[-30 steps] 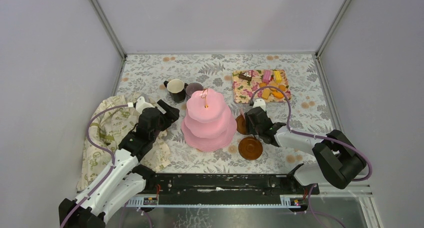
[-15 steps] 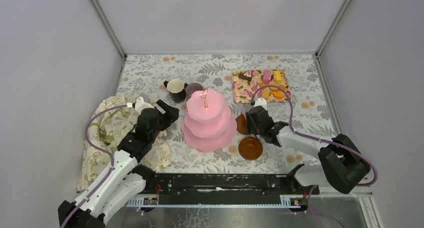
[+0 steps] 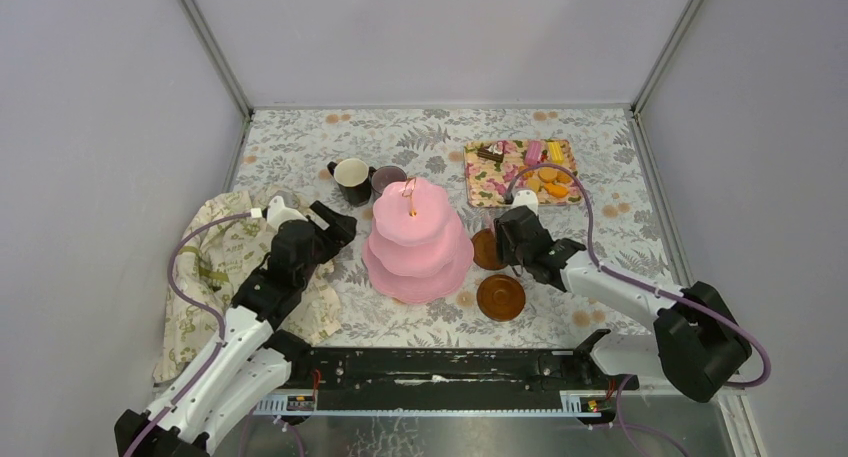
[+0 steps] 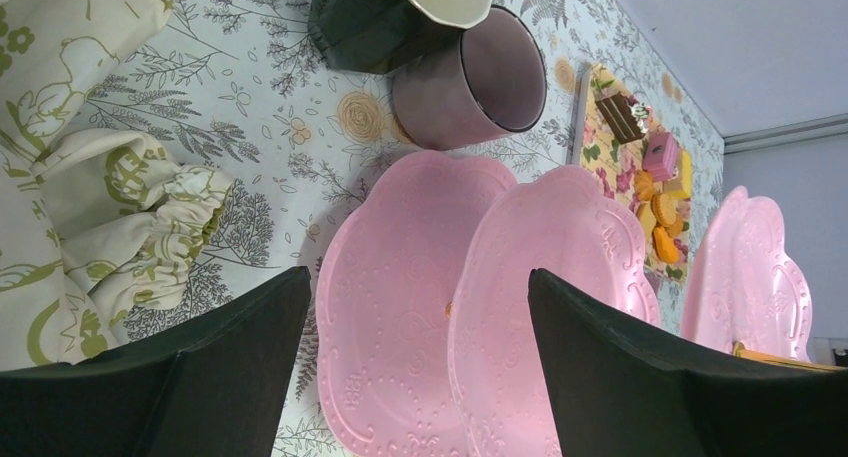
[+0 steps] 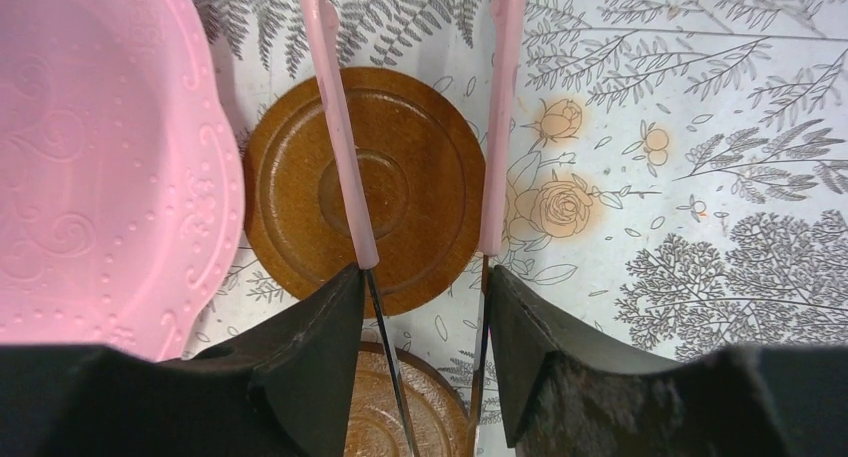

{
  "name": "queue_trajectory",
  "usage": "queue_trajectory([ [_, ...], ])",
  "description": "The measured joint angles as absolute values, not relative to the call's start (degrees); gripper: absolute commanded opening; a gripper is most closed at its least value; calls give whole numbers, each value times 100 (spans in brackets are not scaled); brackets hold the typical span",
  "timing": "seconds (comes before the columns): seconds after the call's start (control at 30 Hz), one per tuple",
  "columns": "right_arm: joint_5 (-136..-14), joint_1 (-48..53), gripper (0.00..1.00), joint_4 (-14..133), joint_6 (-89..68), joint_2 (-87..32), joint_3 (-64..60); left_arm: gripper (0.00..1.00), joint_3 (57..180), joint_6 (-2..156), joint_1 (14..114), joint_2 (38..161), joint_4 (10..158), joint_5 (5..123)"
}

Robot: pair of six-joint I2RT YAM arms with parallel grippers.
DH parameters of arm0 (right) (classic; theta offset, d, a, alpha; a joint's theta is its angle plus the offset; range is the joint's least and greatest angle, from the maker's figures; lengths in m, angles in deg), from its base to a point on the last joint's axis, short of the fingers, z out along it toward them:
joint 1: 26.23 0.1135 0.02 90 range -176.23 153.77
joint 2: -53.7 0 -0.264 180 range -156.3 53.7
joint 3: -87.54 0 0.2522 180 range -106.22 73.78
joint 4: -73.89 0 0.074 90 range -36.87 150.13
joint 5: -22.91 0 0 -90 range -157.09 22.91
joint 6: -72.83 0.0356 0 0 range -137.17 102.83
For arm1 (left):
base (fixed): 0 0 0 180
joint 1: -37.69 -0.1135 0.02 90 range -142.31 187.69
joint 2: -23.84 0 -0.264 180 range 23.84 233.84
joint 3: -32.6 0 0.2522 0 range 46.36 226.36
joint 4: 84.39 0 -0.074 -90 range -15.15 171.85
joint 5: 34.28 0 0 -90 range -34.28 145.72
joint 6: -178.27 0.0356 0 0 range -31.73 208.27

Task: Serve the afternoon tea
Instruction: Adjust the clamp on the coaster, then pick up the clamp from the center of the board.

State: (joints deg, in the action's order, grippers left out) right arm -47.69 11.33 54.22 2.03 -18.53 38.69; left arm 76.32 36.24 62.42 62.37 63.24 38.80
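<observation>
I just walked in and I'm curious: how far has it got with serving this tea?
Barely begun. Done: the cake stand, two saucers and two mugs are set out. In hand: the right gripper holds pink tongs over one saucer; the left gripper hangs open beside the stand. Left: all three tiers are empty, the sweets lie on the floral tray, and the mugs stand off the saucers.

Right pincer grips pink tongs — over brown saucer.
</observation>
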Motion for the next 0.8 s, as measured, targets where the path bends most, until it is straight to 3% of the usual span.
queue_trajectory([
  [0.3, -4472, 1131, 51, 4700, 171, -1761, 2783, 88, 7610, 3587, 6240, 6154, 6361, 3882],
  [0.8, -4865, -12, 52, 4521, -413, -3357, 1039, 88, 7610, 3584, 6242, 6272, 6595, 3886],
])
